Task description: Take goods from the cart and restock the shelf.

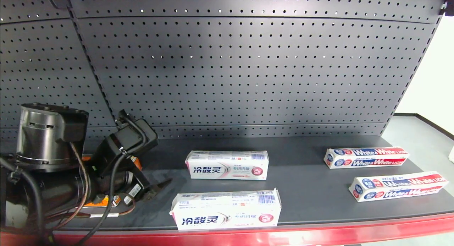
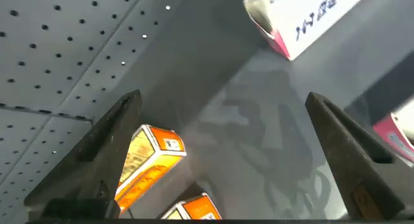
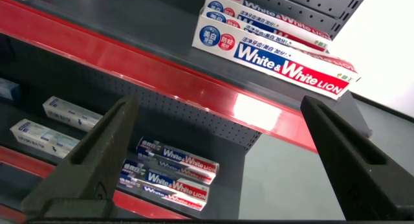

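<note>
On the dark shelf (image 1: 305, 182) lie two white-and-pink toothpaste boxes, one behind (image 1: 227, 165) and one at the front edge (image 1: 226, 210). Two red-white-blue boxes (image 1: 367, 157) (image 1: 399, 186) lie at the right. My left gripper (image 1: 156, 189) moves low over the shelf's left end, open and empty (image 2: 223, 153). Two orange boxes (image 2: 152, 162) (image 2: 194, 209) lie by one of its fingers (image 2: 110, 146), partly hidden under the arm in the head view (image 1: 103, 202). My right gripper (image 3: 220, 159) is open and empty, in front of and below the shelf's red edge (image 3: 194, 75).
A perforated back panel (image 1: 234, 72) closes the shelf behind. The shelf surface between the toothpaste groups is bare. A lower shelf holds more red-white-blue boxes (image 3: 171, 172) and white boxes (image 3: 71, 114). Grey floor (image 1: 422, 139) lies to the right.
</note>
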`<state>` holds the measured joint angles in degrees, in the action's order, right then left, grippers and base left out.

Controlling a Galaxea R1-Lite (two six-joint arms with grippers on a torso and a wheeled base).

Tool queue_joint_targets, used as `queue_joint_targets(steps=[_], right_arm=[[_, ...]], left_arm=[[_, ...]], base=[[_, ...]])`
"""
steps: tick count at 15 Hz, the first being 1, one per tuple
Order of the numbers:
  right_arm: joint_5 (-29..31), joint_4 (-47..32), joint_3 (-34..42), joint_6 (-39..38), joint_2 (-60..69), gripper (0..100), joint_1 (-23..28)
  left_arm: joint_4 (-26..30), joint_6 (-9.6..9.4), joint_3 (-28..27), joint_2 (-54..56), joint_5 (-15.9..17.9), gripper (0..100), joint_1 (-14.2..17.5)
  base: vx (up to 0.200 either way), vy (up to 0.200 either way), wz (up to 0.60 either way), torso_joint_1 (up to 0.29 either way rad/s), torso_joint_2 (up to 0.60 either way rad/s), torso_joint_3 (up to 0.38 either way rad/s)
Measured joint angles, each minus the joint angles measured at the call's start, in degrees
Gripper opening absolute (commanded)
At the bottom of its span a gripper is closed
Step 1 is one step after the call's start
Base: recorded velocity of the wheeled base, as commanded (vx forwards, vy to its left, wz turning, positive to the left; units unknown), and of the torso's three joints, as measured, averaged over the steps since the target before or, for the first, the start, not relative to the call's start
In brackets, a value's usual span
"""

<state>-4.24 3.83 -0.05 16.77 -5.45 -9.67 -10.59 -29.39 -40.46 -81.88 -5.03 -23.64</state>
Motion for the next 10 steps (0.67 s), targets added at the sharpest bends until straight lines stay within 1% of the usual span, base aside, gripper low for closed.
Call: queue_joint_targets(steps=[2, 4, 6, 10], right_arm=[[0.01, 0.0, 0.0, -0.02, 0.0, 100, 0.05], [0.04, -0.04, -0.02, -0.05, 0.0, 100, 0.05], [0.04, -0.06, -0.02, -0.11, 0.0, 100, 0.0], [0.04, -0.06, -0.05, -0.11, 0.0, 100, 0.0]], left_arm=[[-0.43, 0.0, 3.06, 1.12, 0.02, 100, 0.0], [-0.44, 0.02, 4.55, 1.95, 0.09, 100, -0.12], [-0.67, 0.0, 4.66, 2.23, 0.11, 100, -0.39], [-0.73, 0.02, 4.05, 1.9, 0.15, 100, -2.82]], base=[[0.0, 0.0, 0.0, 0.0, 0.0, 0.0], [0.0, 0.0, 0.0, 0.0, 0.0, 0.0], [0.0, 0.0, 0.0, 0.0, 0.0, 0.0], [0.0, 0.0, 0.0, 0.0, 0.0, 0.0]])
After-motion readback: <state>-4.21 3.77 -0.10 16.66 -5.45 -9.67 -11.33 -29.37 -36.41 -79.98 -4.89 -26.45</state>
